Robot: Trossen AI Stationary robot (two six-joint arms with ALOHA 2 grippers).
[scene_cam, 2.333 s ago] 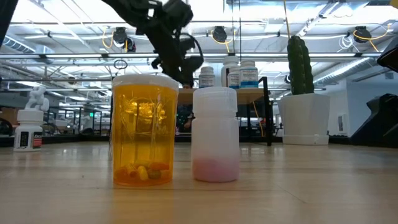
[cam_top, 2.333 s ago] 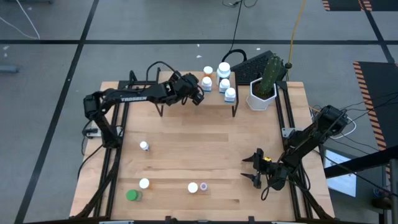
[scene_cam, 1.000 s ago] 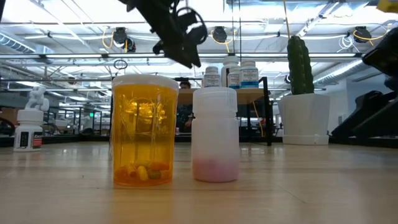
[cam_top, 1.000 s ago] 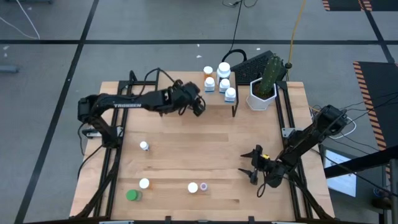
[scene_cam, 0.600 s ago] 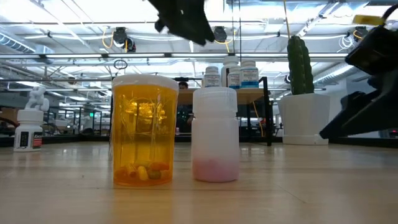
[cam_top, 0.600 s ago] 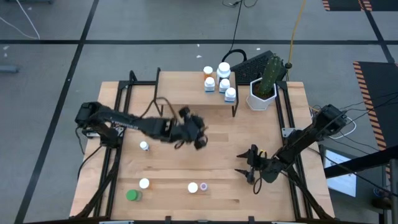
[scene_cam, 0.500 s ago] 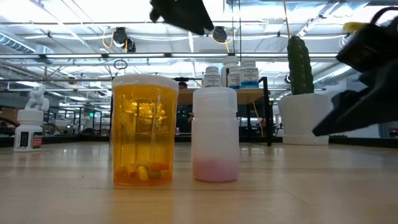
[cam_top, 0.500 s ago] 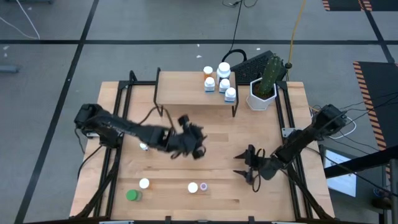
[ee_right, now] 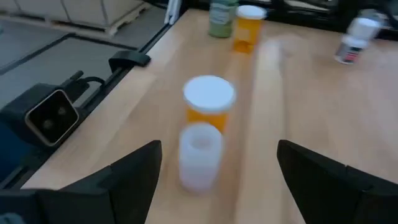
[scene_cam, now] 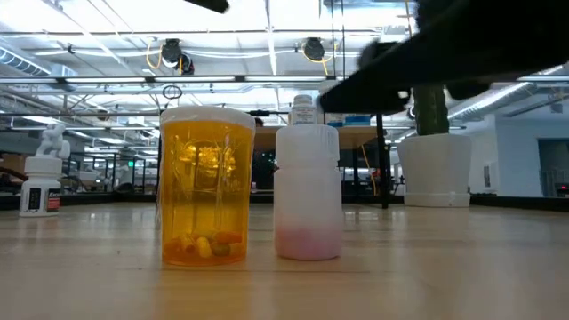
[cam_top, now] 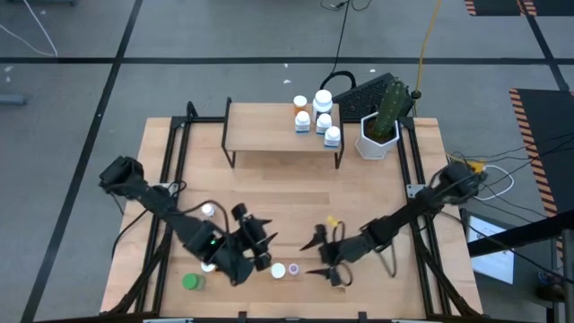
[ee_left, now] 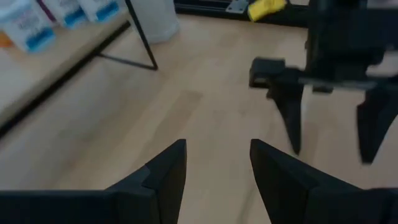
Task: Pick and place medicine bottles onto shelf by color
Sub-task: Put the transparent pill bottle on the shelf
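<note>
At the table's near edge, an orange pill bottle (cam_top: 278,270) and a tiny purple bottle (cam_top: 293,268) stand side by side. The left gripper (cam_top: 258,243), fingers spread, hovers at their ten o'clock. The right gripper (cam_top: 317,256), fingers wide apart, faces them from three o'clock. At twelve o'clock, the shelf (cam_top: 269,127) carries five bottles.
</note>
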